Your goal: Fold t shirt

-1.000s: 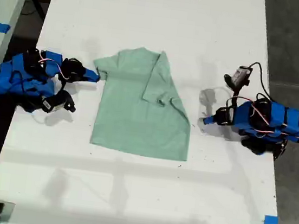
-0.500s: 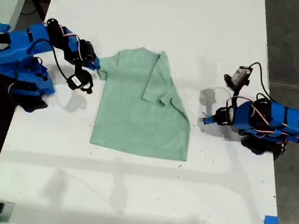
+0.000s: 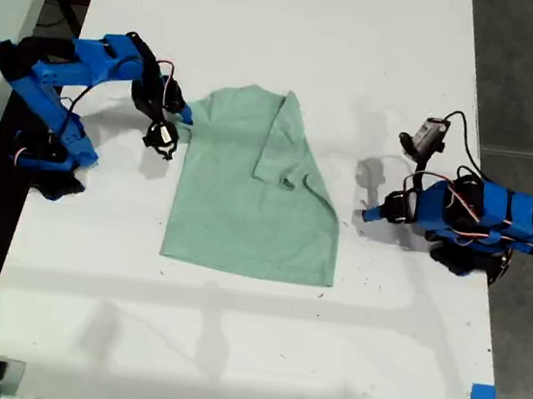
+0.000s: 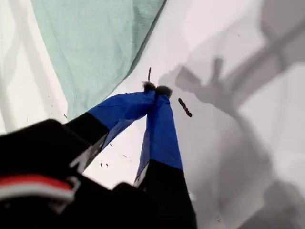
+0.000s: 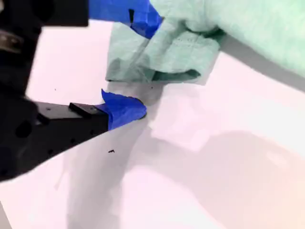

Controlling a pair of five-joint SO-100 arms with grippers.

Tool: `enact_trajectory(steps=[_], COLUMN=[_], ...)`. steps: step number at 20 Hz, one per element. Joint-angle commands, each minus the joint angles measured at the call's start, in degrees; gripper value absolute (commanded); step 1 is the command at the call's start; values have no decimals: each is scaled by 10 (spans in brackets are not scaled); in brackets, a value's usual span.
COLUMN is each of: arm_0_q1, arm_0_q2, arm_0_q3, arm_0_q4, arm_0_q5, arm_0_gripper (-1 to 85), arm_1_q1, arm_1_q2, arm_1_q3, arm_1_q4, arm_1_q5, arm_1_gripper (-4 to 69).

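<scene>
My second hand (image 5: 142, 67), released, straddles a sleeve of the t shirt (image 3: 238, 196) at the exterior view's left; a shallow bite may slip. My first hand (image 4: 156, 88): clenched, empty.

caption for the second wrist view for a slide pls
My second gripper, jaws open, at the bunched sleeve of the mint t shirt on the white table.

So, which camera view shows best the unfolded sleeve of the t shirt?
The second wrist view: the sleeve is close up, hem visible, between my second gripper's open jaws. The exterior view shows the whole t shirt but the sleeve is small. The first wrist view shows only a shirt edge, not this sleeve.
</scene>
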Motion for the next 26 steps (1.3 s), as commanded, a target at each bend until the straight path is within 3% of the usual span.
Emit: enact_trajectory(steps=[1,3,5,8,13,15,19,23,26], arm_0_q1=[-6,-11,-15,-16,-9,27,143,237,278], arm_0_q2=[-25,-42,-54,-58,0,38,115,102,18], arm_0_q3=[-10,11,28,33,-53,-120,-197,-198,-224], arm_0_q4=[-17,-33,-36,-13,109,129,91,-17,-45], arm_0_q5=[-2,-4,-21,-40,-76,-76,-95,-94,-99], arm_0_gripper=[222,202,-3,-3,-3,-3,-3,-1,267], arm_1_q1=[-5,-4,-5,-4,-4,-4,-4,-4,-4], arm_1_q2=[6,6,6,6,6,6,6,6,6], arm_1_q3=[35,35,35,35,35,35,35,35,35], arm_1_q4=[1,1,1,1,1,1,1,1,1], arm_1_q5=[3,3,4,4,4,4,4,4,4], arm_1_gripper=[-12,-12,-12,-12,-12,-12,-12,-12,-12])
